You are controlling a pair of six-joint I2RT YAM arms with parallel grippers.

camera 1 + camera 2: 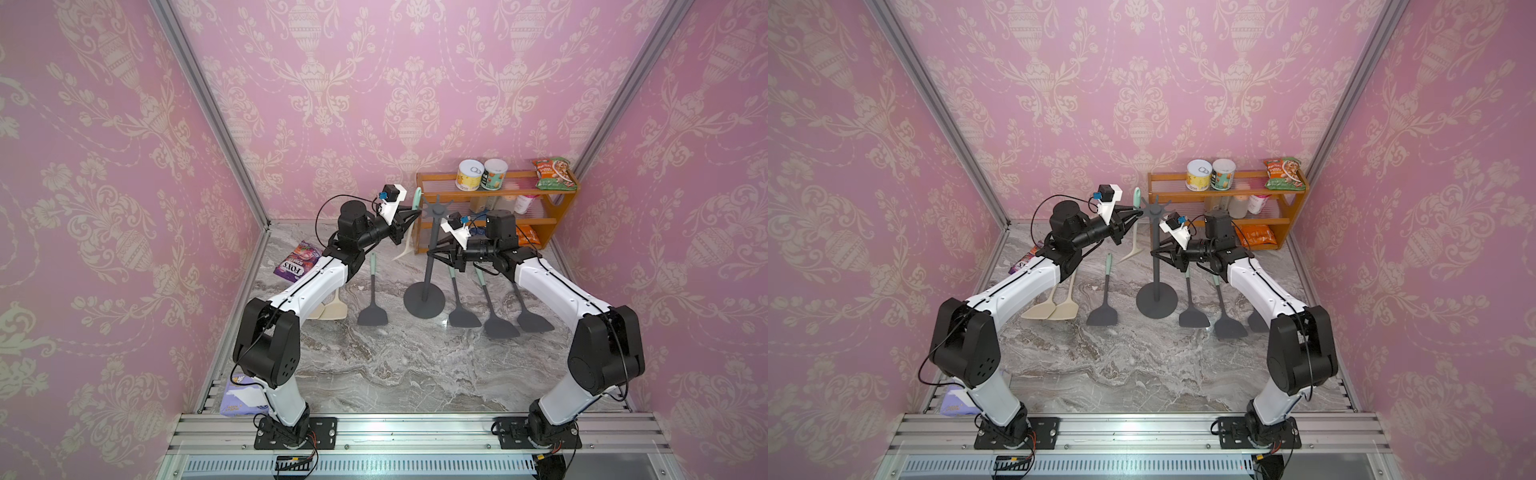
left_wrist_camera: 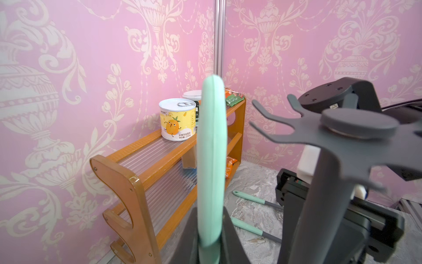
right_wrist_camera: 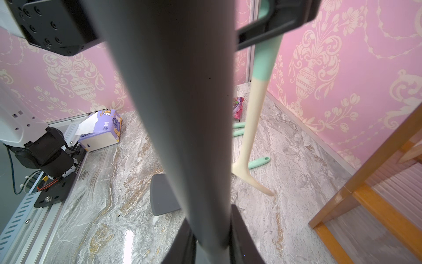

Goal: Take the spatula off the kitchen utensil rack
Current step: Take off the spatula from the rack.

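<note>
Left wrist: I see the left gripper (image 2: pixel 210 242) clamped on the spatula (image 2: pixel 211 141) (mint handle); the right gripper (image 3: pixel 211 242) clasps the kitchen utensil rack (image 3: pixel 178 114) pole.

Pink wallpaper (image 1: pixel 374 83) with cream urn-and-flower pattern on 3 walls. Grey marble-look floor (image 1: pixel 374 365). Orange wooden 3-tier shelf (image 1: pixel 540 222) in far corner. Aluminium posts (image 1: pixel 210 104), front rail (image 1: pixel 415 432).
</note>
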